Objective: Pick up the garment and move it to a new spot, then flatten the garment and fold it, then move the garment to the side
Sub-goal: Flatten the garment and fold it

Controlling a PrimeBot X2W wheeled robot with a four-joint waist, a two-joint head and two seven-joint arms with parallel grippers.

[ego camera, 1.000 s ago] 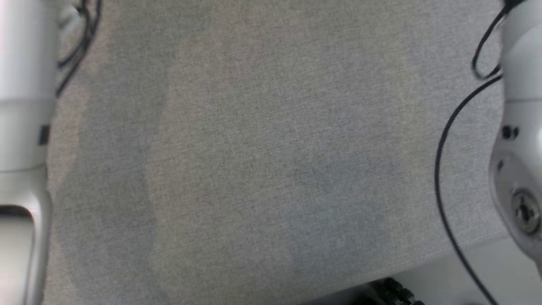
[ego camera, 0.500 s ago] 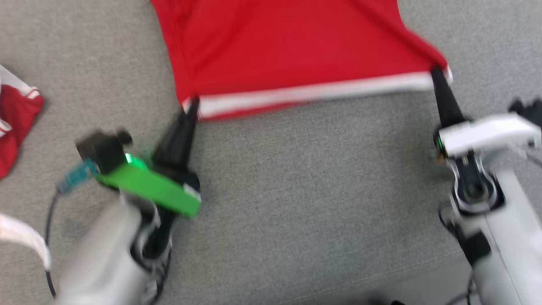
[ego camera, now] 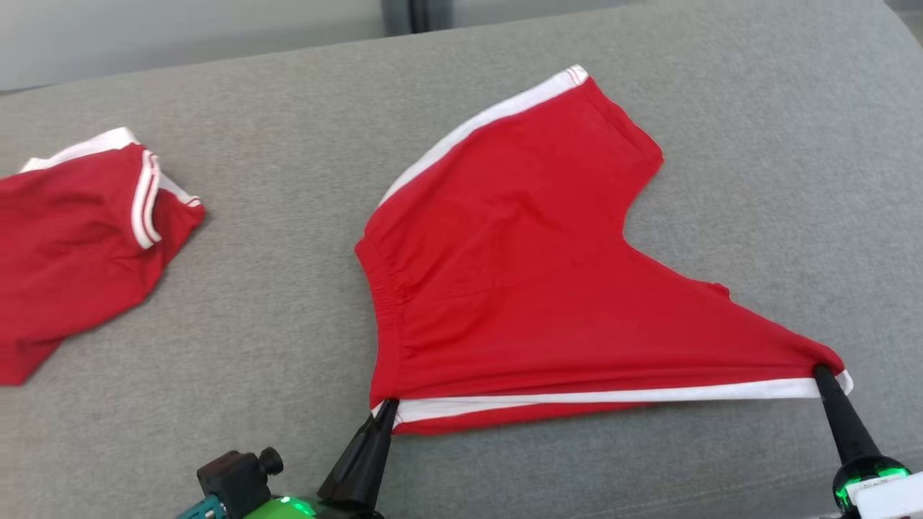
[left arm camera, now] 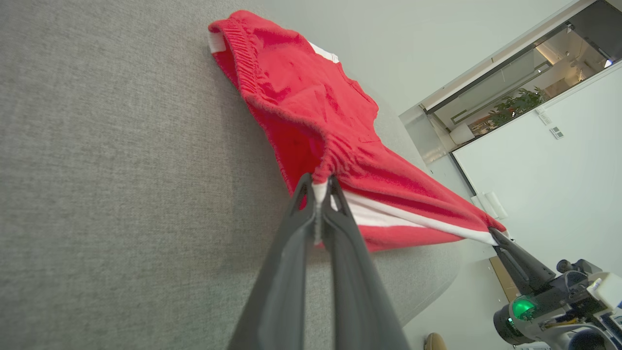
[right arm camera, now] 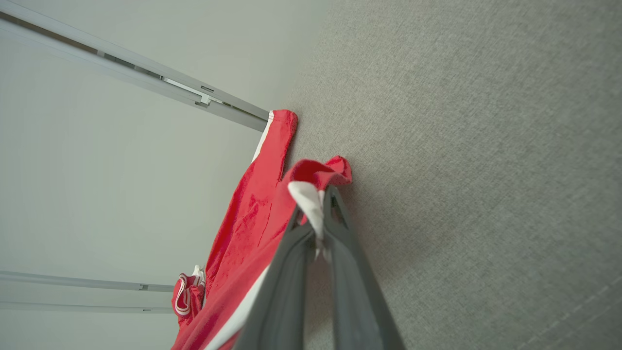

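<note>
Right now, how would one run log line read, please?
left gripper: shut on red shorts, waistband corner | right gripper: shut on hem corner | red shorts: stretched, near edge held up off grey surface

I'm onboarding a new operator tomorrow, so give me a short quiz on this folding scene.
1. True or false: the left gripper and the right gripper are each shut on the red shorts.
2. Where does the second red garment lie? A) on top of the shorts; B) on the grey surface, apart from the shorts, toward the robot's left; C) in the right gripper.
3. Fill in: both grippers pinch ends of the shorts' ___ stripe.
Key: 1 true; 2 B; 3 white.
</note>
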